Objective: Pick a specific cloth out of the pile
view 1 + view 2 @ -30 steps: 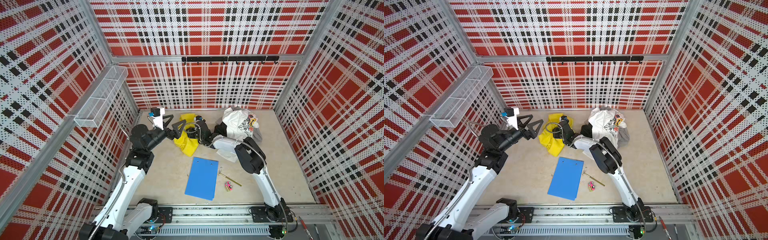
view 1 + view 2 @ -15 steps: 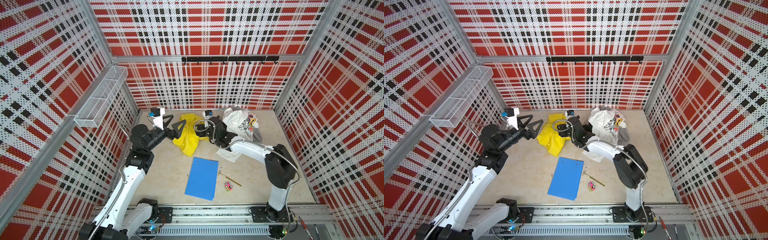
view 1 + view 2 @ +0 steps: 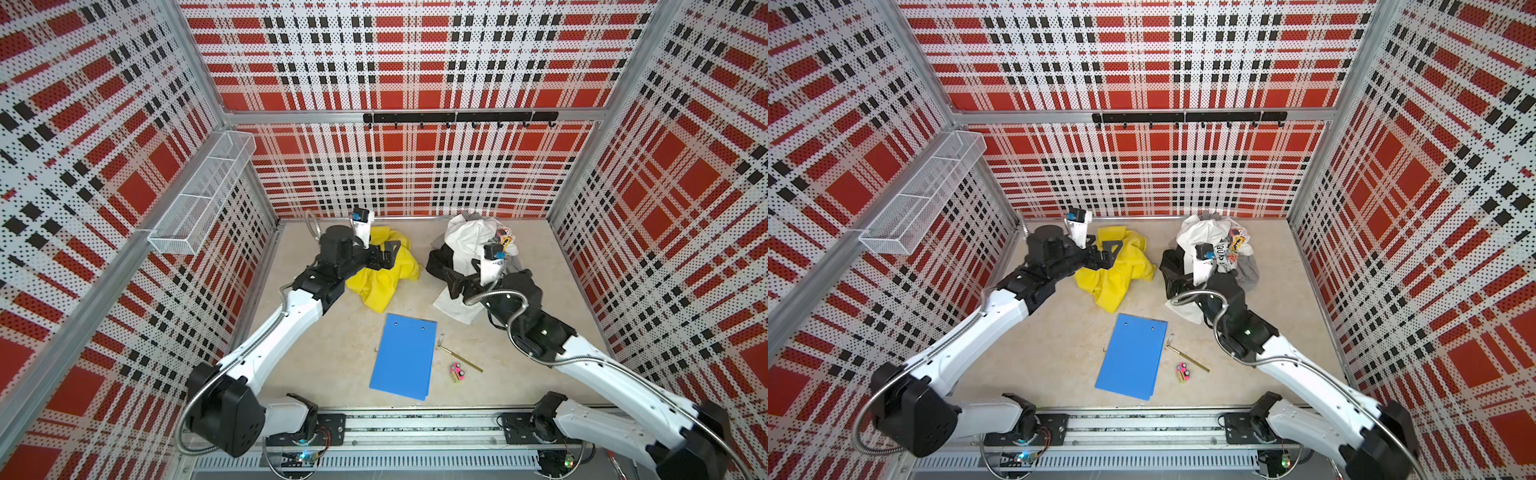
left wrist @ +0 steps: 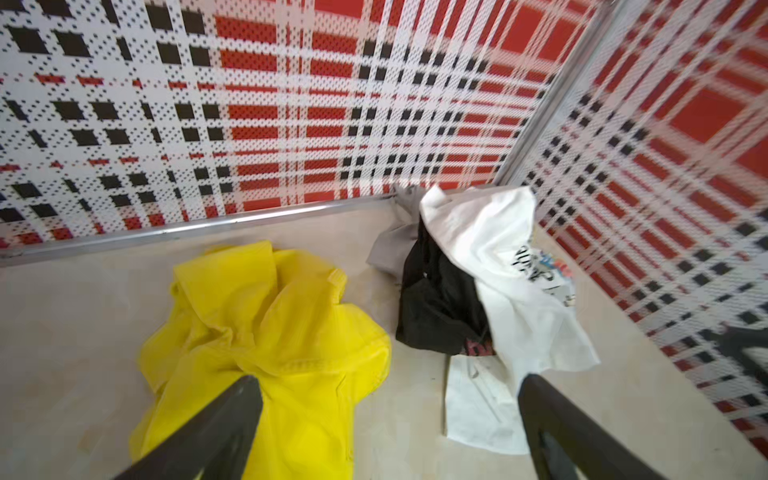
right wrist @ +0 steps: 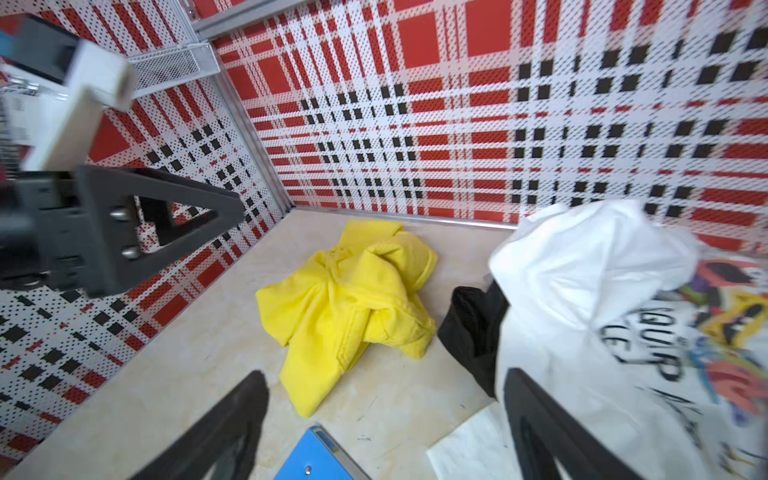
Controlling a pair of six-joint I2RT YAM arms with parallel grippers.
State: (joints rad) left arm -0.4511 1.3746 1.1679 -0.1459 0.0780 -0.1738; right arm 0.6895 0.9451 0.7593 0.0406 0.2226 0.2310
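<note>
The yellow cloth (image 3: 388, 276) (image 3: 1115, 276) lies crumpled on the floor at the back, apart from the pile (image 3: 469, 241) (image 3: 1208, 237). The pile holds a white printed shirt (image 5: 582, 291), a black garment (image 4: 436, 303) and grey cloth. My left gripper (image 3: 388, 253) (image 4: 390, 382) hangs open over the cloth's near side with nothing between its fingers. My right gripper (image 3: 451, 280) (image 5: 384, 376) is open and empty. It is over the floor at the pile's left front, between cloth (image 5: 349, 299) and pile.
A blue clipboard (image 3: 403, 357) lies on the floor in front of the cloth. A thin brass rod (image 3: 459, 360) and a small pink toy (image 3: 456, 371) lie to its right. A flat white sheet (image 3: 453, 307) lies under the right gripper. A wire basket (image 3: 199, 199) hangs on the left wall.
My right gripper has pulled back from the yellow cloth toward the pile and opened. My left gripper has moved right over the cloth and stayed open. The cloth lies in a crumpled heap.
</note>
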